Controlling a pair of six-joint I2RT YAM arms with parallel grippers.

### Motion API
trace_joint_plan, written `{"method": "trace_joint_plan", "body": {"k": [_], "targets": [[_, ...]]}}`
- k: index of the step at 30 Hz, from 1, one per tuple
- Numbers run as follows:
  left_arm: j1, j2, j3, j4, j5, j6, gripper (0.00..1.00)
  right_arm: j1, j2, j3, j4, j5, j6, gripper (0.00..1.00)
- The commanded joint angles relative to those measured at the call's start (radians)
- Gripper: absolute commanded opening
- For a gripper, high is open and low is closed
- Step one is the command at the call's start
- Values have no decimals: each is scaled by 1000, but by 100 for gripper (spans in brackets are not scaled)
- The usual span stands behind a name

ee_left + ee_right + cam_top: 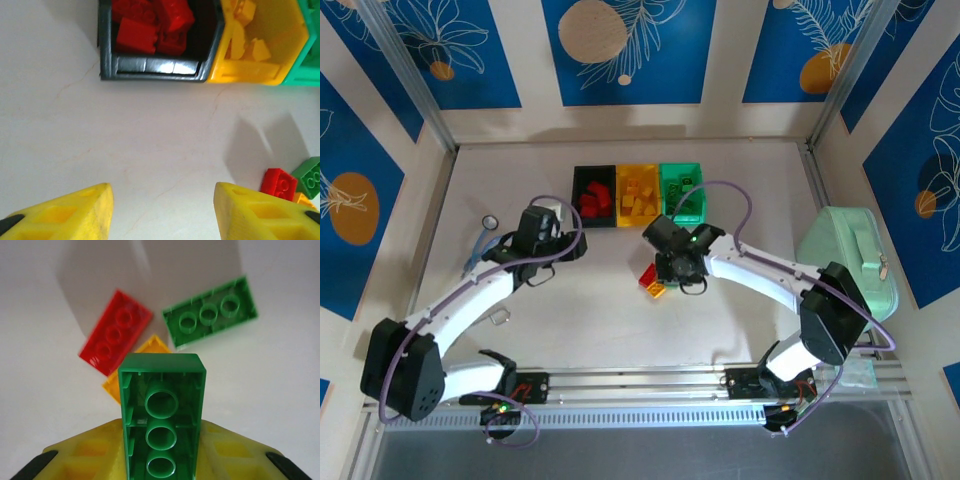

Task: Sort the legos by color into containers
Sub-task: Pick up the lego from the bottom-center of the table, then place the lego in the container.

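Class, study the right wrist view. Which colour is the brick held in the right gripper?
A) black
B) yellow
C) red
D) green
D: the green brick, its hollow underside facing the camera, is clamped in the right gripper, while a red brick lies loose on the table beyond it.

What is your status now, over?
Right gripper shut on green lego. Left gripper open, empty. Red lego, yellow lego, second green lego loose. Nothing blocks green bin.

Mint-green case [848, 262] at table's [600, 325] right edge; blue tool [483, 238] far left.
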Motion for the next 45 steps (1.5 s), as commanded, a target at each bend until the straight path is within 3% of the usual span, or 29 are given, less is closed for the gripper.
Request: {"method": "trace_joint_plan", "body": {"k": [1, 13, 29, 45], "targets": [[-26, -41, -50, 0, -29, -23, 55, -64, 23, 87, -20, 6, -103, 32], [-139, -118, -170, -14, -109, -73, 54, -279, 299, 498, -64, -20, -252, 31], [-170, -182, -210, -33, -145, -94, 53, -367, 710, 1051, -276, 92, -225, 31], [-175, -191, -216, -35, -155, -96, 53, -440, 738, 1001, -258, 88, -220, 31]]}}
